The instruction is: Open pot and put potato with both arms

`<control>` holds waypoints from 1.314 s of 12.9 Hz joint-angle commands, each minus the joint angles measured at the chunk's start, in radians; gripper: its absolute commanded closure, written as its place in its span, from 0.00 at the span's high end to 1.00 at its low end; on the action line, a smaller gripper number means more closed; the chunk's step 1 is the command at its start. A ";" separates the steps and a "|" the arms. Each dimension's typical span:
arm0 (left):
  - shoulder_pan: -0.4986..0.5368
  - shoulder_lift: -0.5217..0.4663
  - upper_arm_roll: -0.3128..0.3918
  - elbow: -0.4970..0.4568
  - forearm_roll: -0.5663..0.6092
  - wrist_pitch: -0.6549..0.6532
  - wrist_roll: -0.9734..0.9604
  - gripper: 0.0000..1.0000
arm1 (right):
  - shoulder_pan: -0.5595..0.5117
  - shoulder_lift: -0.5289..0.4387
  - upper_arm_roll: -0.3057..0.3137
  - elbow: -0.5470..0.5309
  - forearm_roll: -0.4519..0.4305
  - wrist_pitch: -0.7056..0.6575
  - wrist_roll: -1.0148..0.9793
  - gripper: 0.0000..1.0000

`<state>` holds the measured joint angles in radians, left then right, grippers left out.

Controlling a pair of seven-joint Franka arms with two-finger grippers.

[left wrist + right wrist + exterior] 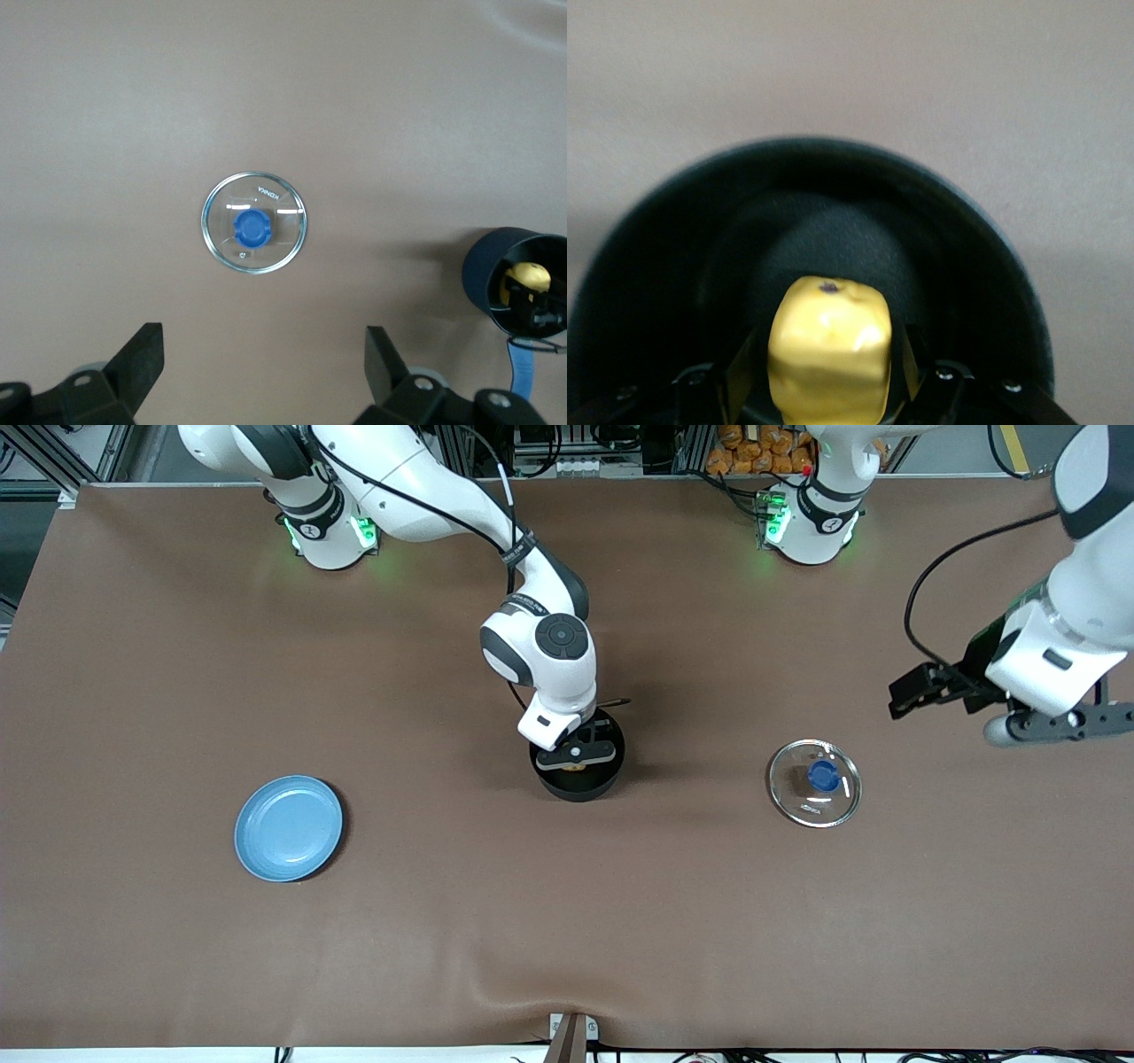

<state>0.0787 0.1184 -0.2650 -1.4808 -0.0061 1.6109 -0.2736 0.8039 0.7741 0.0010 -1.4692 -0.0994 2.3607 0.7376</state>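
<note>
Right wrist view shows the right gripper (828, 390) releasing the lumpy yellow potato (829, 347) inside the round black pot (673, 266), while the left gripper (266, 372) waits spread wide above the clear glass lid (254, 222).

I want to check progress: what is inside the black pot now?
Inside the pot is the yellow potato, between the right gripper fingers. The pot's floor under it is hidden.

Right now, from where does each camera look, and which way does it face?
Front view: high across the table, facing both arms; right gripper in the pot, left gripper raised, open.
Left wrist view: looks down at the lid on the table; own fingers show.
Right wrist view: looks into the pot; fingers open around the potato.
Shared: front and left wrist views show lid and pot.
</note>
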 commanded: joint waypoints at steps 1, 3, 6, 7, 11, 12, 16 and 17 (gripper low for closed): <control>0.007 -0.040 -0.005 0.000 -0.023 -0.049 0.010 1.00 | -0.012 -0.067 0.007 0.004 0.003 -0.067 -0.001 0.73; 0.007 -0.051 -0.003 0.000 -0.023 -0.054 0.017 1.00 | -0.038 -0.166 0.010 -0.002 0.004 -0.170 -0.029 0.73; 0.009 -0.068 -0.002 0.000 -0.023 -0.074 0.022 1.00 | -0.145 -0.364 0.019 -0.026 0.134 -0.372 -0.165 0.72; 0.010 -0.075 0.000 -0.001 -0.023 -0.077 0.024 1.00 | -0.207 -0.424 0.016 -0.037 0.192 -0.441 -0.188 0.72; 0.039 -0.098 0.007 -0.021 -0.025 -0.094 0.053 1.00 | -0.431 -0.640 0.014 -0.088 0.214 -0.651 -0.286 0.79; 0.044 -0.108 0.006 -0.023 -0.025 -0.094 0.053 1.00 | -0.484 -0.672 0.013 -0.088 0.210 -0.708 -0.331 0.84; 0.070 -0.123 0.010 -0.026 -0.025 -0.098 0.076 1.00 | -0.653 -0.752 0.013 -0.086 0.153 -0.768 -0.423 1.00; 0.070 -0.125 0.013 -0.027 -0.025 -0.098 0.102 1.00 | -0.678 -0.762 0.011 -0.088 0.114 -0.770 -0.458 1.00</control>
<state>0.1326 0.0295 -0.2547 -1.4829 -0.0069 1.5238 -0.2203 0.1782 0.0520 -0.0090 -1.5184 0.0636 1.5855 0.3158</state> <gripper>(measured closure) 0.000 0.000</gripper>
